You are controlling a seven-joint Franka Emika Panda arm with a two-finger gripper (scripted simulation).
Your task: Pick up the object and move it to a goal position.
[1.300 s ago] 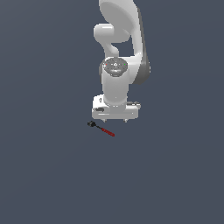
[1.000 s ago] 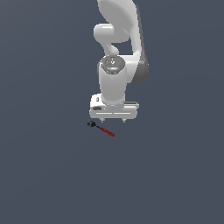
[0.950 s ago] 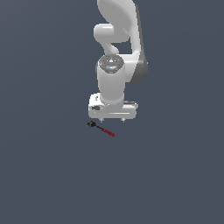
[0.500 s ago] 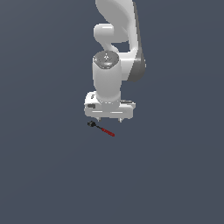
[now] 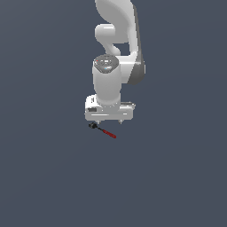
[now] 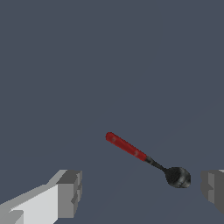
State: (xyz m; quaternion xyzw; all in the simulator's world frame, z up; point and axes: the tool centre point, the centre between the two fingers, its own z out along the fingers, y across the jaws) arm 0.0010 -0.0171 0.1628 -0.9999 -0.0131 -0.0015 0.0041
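The object (image 5: 103, 130) is a tiny stick-like tool with a red handle, a dark shaft and a black knobby head. It lies flat on the grey floor, just below the gripper (image 5: 109, 120) in the exterior view. The wrist view shows the tool (image 6: 146, 159) clearly, with its head near one grey fingertip (image 6: 213, 188) and the other fingertip (image 6: 70, 193) far off. The gripper (image 6: 141, 191) is open and empty, hovering above the tool and touching nothing.
The white arm (image 5: 117, 53) rises behind the gripper in the exterior view. The floor (image 5: 53, 177) is a plain dark grey surface with no other objects in sight.
The gripper has moved toward the exterior view's left and slightly lower, closer over the tool. The tool has not moved.
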